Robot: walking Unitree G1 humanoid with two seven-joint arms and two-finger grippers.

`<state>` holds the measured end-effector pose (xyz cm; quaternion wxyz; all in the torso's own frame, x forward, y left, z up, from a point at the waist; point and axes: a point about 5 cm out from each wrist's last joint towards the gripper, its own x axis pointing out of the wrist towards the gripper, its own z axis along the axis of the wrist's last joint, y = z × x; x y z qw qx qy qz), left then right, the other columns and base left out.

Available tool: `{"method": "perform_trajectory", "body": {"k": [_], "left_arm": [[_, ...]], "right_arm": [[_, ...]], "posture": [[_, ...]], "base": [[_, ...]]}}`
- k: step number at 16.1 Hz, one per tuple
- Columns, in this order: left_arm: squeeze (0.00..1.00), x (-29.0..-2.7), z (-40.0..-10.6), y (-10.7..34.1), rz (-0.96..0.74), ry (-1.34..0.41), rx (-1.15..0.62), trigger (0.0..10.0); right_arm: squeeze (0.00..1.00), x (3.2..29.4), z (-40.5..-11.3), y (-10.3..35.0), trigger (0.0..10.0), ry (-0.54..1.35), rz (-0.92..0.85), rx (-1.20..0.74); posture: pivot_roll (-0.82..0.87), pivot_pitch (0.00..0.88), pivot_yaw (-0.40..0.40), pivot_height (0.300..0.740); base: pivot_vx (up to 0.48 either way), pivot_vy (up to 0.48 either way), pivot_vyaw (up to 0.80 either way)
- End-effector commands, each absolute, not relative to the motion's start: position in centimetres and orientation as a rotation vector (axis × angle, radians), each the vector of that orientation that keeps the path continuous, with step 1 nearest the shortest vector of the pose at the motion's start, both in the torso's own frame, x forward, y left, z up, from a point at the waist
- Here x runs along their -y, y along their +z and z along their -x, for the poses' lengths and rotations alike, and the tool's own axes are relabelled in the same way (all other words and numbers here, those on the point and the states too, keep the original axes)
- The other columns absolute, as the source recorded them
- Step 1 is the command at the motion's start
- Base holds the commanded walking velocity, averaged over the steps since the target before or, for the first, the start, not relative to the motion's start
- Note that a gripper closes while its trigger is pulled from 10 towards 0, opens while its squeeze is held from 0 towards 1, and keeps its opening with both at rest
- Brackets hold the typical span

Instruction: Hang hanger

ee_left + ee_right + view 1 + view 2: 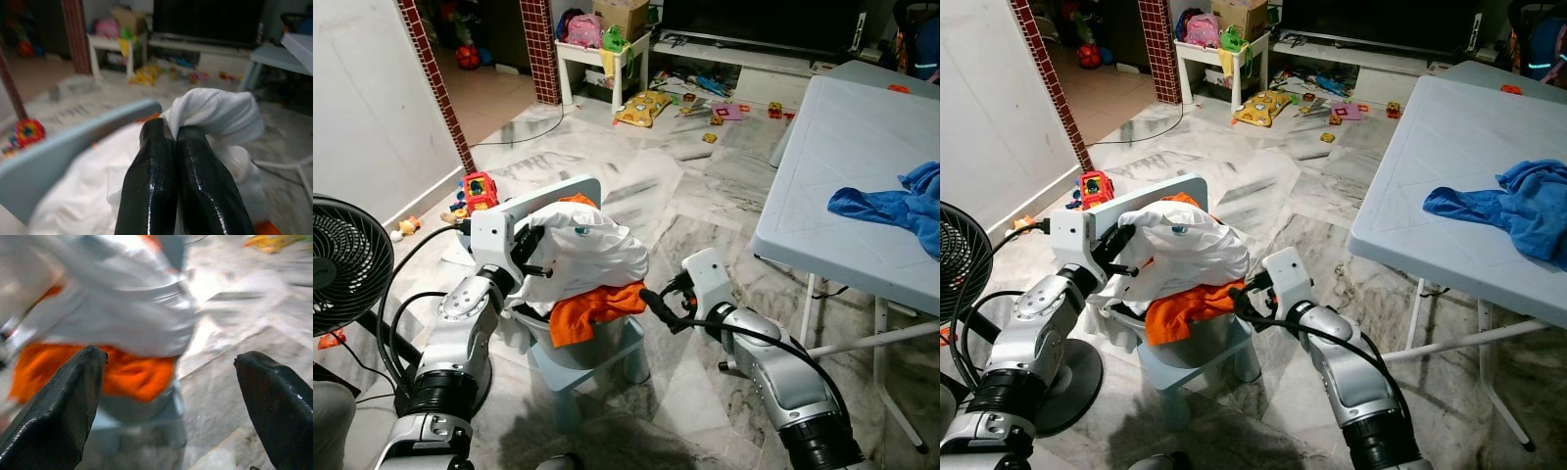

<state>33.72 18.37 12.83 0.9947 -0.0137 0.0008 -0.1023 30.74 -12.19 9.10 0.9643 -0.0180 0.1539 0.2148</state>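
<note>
On the small chair, our left gripper (173, 134) pinches a fold of the white garment (592, 250); our right gripper (168, 382) hangs wide open just beside the orange cloth (592, 308); we see no hanger.

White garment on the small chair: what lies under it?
Under the white garment, an orange cloth hangs over a grey basket on the small chair. The left gripper pinches the white fabric. Anything deeper in the basket is covered.

we can read no text, no label, no brand, no number, no sign on anything in these views; any print is too small or blurred
</note>
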Motion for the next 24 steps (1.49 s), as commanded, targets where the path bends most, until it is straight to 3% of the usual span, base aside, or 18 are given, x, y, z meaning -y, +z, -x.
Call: {"method": "perform_trajectory", "body": {"k": [1,6,8,9,11,12,17,24], "left_arm": [[0.0,-18.1,-33.5,14.4,-0.018,-0.169,0.08,0.0],[0.0,-16.9,-32.4,15.9,0.047,-0.136,0.164,0.0],[0.0,-15.9,-31.8,15.8,0.073,-0.122,0.159,0.0],[0.0,-15.1,-31.3,15.9,0.063,-0.136,0.175,1.1],[0.0,-14.1,-30.6,15.5,0.089,-0.137,0.16,8.2],[0.0,-13.8,-30.5,14.9,0.098,-0.134,0.139,10.0],[0.0,-13.4,-29.7,13.3,0.075,-0.141,0.087,10.0],[0.0,-12.3,-30.3,13.7,0.116,-0.19,0.076,10.0]], "right_arm": [[0.0,13.4,-31.9,10.2,10.0,0.322,-0.022,-0.233],[0.0,14.7,-32.7,11.0,10.0,0.24,-0.097,-0.183],[0.0,15.5,-33.1,10.8,10.0,0.147,0.038,-0.131],[0.0,15.8,-33.1,10.4,10.0,0.133,-0.006,-0.185],[0.0,16.7,-33.0,11.1,10.0,0.077,-0.11,-0.164],[0.0,17.0,-32.8,11.6,10.0,0.076,-0.109,-0.127],[0.0,18.5,-32.2,11.5,10.0,-0.012,-0.155,-0.107],[0.0,16.6,-32.7,12.4,10.0,0.037,-0.135,-0.087]], "posture": [[-0.07,0.0,0.039,0.74],[-0.05,0.0,0.019,0.74],[-0.05,0.0,0.0,0.74],[-0.06,0.0,-0.012,0.74],[-0.09,0.0,-0.013,0.74],[-0.1,0.0,-0.011,0.74],[-0.11,0.0,0.018,0.74],[-0.14,0.0,0.013,0.74]], "base": [[0.0,0.0,0.0],[0.0,0.0,0.0],[0.0,0.0,0.0],[0.0,0.0,0.0],[0.0,0.0,0.0],[0.0,0.0,0.0],[0.0,0.0,-0.16],[0.0,0.0,-0.69]]}}
